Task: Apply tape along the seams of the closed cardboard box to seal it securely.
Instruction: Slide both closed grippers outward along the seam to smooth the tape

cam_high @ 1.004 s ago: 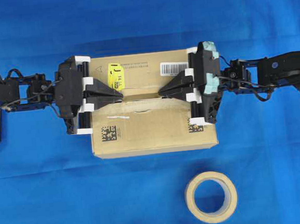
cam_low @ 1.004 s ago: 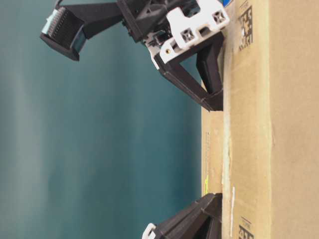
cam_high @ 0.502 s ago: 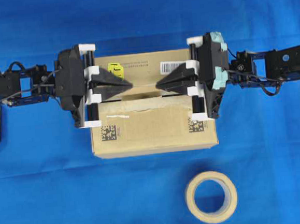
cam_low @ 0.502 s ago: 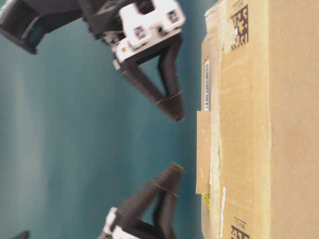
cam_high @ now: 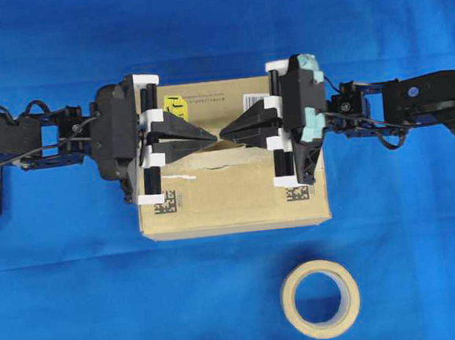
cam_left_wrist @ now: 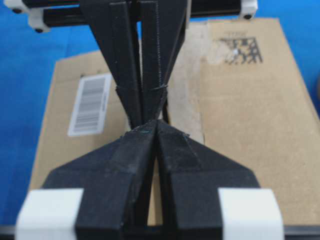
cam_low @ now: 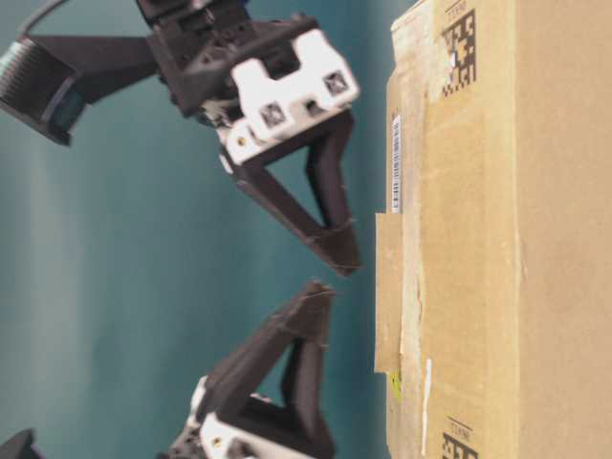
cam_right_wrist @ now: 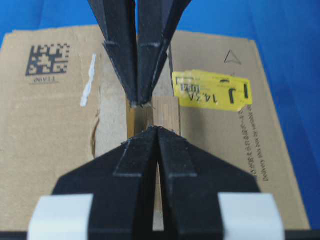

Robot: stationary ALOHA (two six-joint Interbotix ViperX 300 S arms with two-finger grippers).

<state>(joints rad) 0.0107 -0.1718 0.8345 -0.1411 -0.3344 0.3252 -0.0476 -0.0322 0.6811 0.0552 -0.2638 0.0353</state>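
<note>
**A:** ok what can you actually read on the cardboard box (cam_high: 230, 205)?

**B:** Just behind the left gripper (cam_high: 209, 137) there's a yellow sticker (cam_right_wrist: 211, 94); I read "J" and "14.3A", not fully sure. Beyond the right gripper (cam_high: 223, 133) sits a white barcode label (cam_left_wrist: 90, 104), bars too fine to read. Two black square codes (cam_high: 166, 205) near the front edge, one with tiny blurred print under it.

**B:** The tape (cam_right_wrist: 164, 116) is a short ribbed tan strip lying along the seams (cam_high: 211, 167), directly under both sets of fingertips, mid-box. A paler torn strip runs beside it.

**A:** grippers?

**B:** Both have jaws pressed together, holding nothing, tips nearly meeting, lifted clear of the lid. Half a second ago the tips were farther apart, so they've closed in on each other. The tape roll (cam_high: 320, 298) hasn't moved, well in front of the right one.
</note>
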